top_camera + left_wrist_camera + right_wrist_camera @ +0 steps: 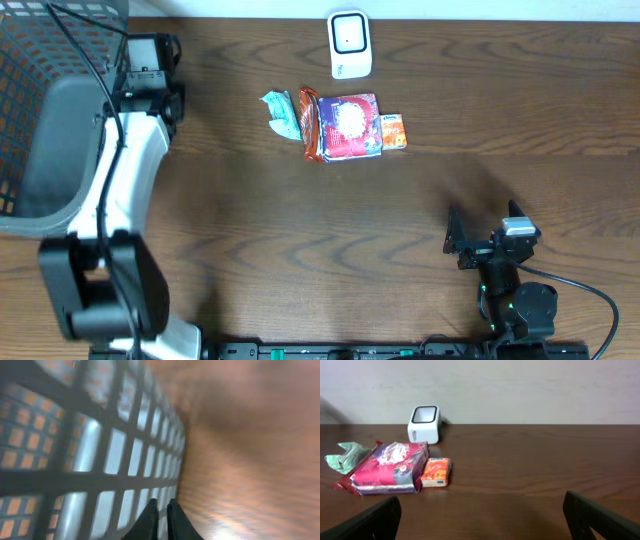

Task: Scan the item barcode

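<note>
In the overhead view's lower right, the right claw [487, 233] stands spread wide over the bare counter [300, 250], holding nothing. Farther up, at centre frame, the items lie in a tight row. A crumpled teal wrapper [279, 112] is on the left, then a red-brown packet [309, 124] touching a purple-pink packet [348, 127], with a small orange packet [394, 131] just beside it on the right. Beyond them, at the top edge, the white barcode scanner [349, 44] sits apart. In the upper left, the left claw [161, 510] has its tips nearly together, gripping nothing, beside the grey mesh basket [30, 110].
</note>
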Robot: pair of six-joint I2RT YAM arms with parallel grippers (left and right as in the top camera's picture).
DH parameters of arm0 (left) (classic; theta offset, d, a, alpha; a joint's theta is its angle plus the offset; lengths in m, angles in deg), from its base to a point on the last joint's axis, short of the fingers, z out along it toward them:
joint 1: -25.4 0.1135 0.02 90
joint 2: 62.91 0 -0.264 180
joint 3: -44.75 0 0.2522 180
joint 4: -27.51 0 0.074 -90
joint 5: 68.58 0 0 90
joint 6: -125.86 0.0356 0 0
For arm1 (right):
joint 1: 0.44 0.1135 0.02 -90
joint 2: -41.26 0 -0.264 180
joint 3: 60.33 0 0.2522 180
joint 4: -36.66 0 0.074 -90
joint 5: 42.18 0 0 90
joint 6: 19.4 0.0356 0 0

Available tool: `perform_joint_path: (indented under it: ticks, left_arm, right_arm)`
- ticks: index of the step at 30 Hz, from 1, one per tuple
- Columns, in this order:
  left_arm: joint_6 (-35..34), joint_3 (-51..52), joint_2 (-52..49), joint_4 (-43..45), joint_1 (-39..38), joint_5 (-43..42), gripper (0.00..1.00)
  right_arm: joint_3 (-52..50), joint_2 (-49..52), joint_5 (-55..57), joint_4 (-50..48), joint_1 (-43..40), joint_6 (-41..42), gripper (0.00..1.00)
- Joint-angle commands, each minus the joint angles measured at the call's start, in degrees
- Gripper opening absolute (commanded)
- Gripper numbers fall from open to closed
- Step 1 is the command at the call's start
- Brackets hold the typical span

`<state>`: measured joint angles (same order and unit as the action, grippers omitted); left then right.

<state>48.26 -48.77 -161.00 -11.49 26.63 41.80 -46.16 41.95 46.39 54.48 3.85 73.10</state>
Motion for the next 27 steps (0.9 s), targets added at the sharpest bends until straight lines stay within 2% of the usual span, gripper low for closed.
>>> perform_joint_path:
  ticks: [1, 5, 8, 10, 11, 15, 27]
  left_arm:
    - [-3.76, -0.72, 6.60, -0.48, -4.46, -8.37, 0.27]
    - [-3.78, -0.72, 9.53, -2.82, -9.44, -16.98, 0.46]
    - [-5.31, -0.72, 10.03, -5.44, -13.22, -21.90, 0.74]
    - [-5.92, -0.72, 10.01, -7.65, -15.58, -22.97, 0.84]
    - [-5.88, -0.72, 10.01, -8.90, -16.72, -22.93, 1.00]
    - [-5.88, -0.72, 10.01, -14.25, -19.23, -22.91, 0.98]
    - [-5.90, -0.70, 10.01, -27.71, -19.10, -23.65, 0.98]
  right_arm:
    - [-0.09, -0.04, 0.46, 0.24, -0.13, -0.44, 0.99]
    - [-0.09, -0.04, 0.46, 0.24, -0.13, -0.44, 0.99]
    - [-0.09, -0.04, 0.46, 0.24, -0.13, -0.44, 0.99]
    - [-0.09, -0.04, 0.46, 0.24, -0.13, -0.44, 0.99]
    - [-0.09, -0.04, 0.46, 0.24, -0.13, -0.44, 0.99]
    - [-0.09, -0.04, 0.46, 0.24, -0.13, -0.44, 0.99]
    - [-0.09, -0.04, 0.46, 0.24, -0.13, -0.44, 0.99]
